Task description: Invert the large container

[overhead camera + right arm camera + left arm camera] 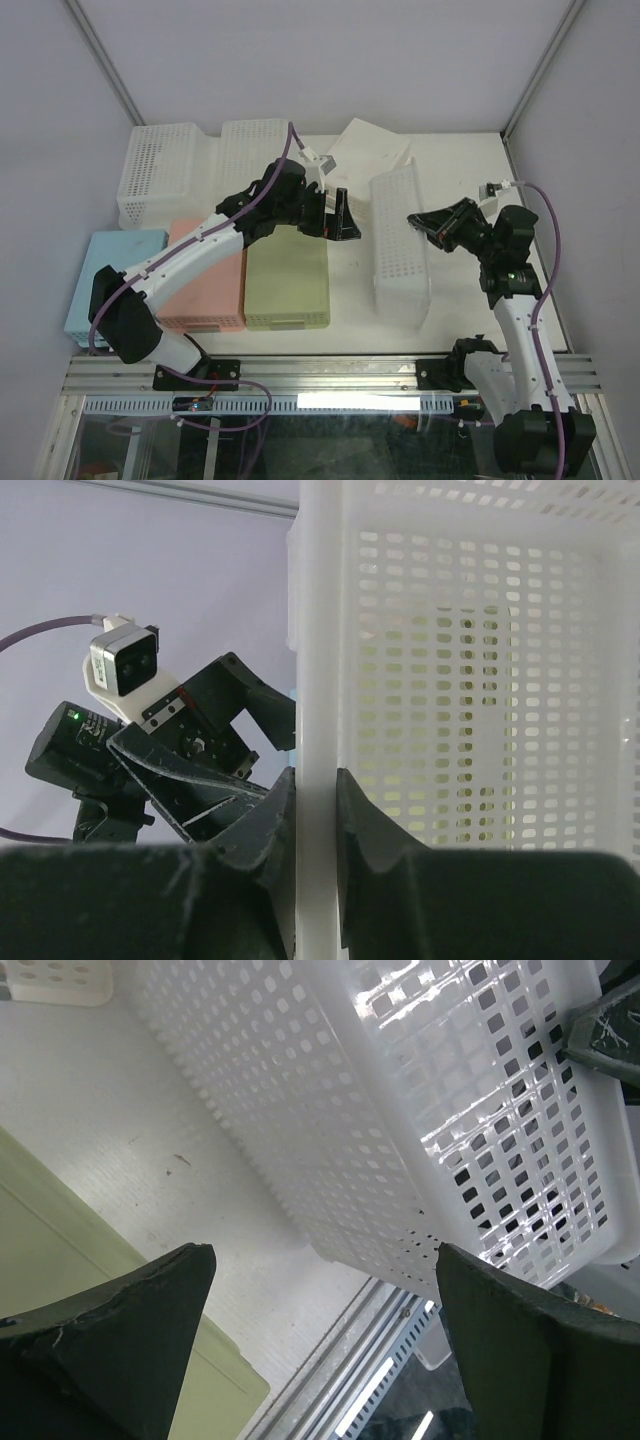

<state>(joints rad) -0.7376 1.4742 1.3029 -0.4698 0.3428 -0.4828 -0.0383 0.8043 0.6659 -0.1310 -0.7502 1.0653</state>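
The large container (400,245), translucent white with a perforated grid base, stands tipped on its long side in the middle right of the table. My right gripper (422,222) is shut on its upper rim; in the right wrist view the two fingers pinch the white rim wall (316,790), with the grid base (480,680) to the right. My left gripper (340,215) is open and empty just left of the container, not touching it. In the left wrist view its open jaws (322,1260) frame the table and the container's perforated side (400,1110).
Two taller white mesh baskets (155,170) (250,155) stand at the back left, and a solid white tub (370,150) lies tilted at the back. Blue (115,270), pink (205,275) and green (287,280) tubs sit side by side at the front left. A metal rail (330,375) runs along the front edge.
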